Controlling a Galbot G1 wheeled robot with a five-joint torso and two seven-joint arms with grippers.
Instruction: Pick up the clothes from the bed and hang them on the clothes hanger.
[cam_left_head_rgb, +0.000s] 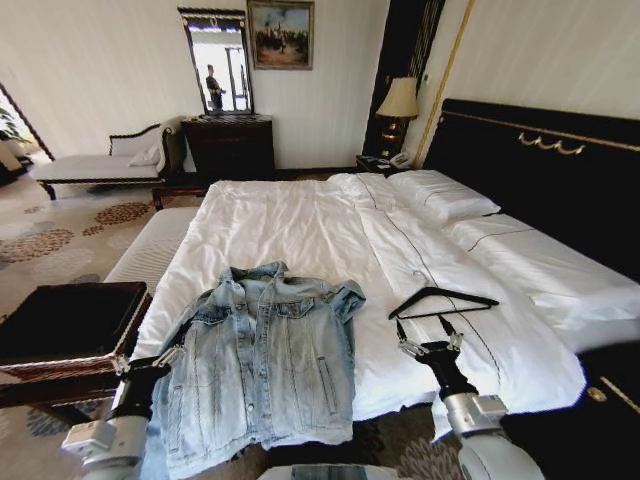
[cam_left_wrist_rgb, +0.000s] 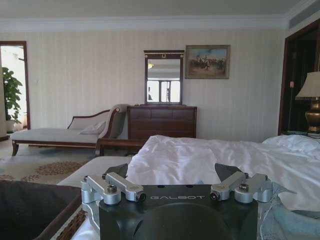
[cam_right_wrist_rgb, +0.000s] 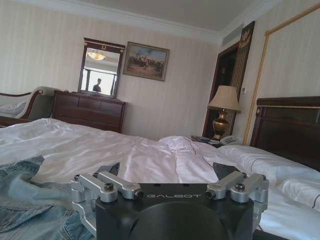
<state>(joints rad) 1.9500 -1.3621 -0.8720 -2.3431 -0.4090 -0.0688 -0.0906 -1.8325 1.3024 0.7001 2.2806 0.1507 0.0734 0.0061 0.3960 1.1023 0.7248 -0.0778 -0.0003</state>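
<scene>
Jacket (cam_left_head_rgb: 262, 358) spread flat at foot of bed (cam_left_head_rgb: 300, 225), hem over the edge | hanger (cam_left_head_rgb: 443, 300) on sheet just right of it, apart | left gripper (cam_left_head_rgb: 148, 362) fingers open, beside jacket's left sleeve | right gripper (cam_left_head_rgb: 428, 335) fingers open, just short of hanger

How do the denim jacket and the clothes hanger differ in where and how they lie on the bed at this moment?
The denim jacket lies spread flat, front up, at the bed's foot corner, its hem drooping over the edge; the clothes hanger lies wholly on the sheet. The jacket is nearest the left gripper, the hanger just ahead of the right gripper. The jacket is broad, pale blue; the hanger slim, black. Neither is gripped.
</scene>
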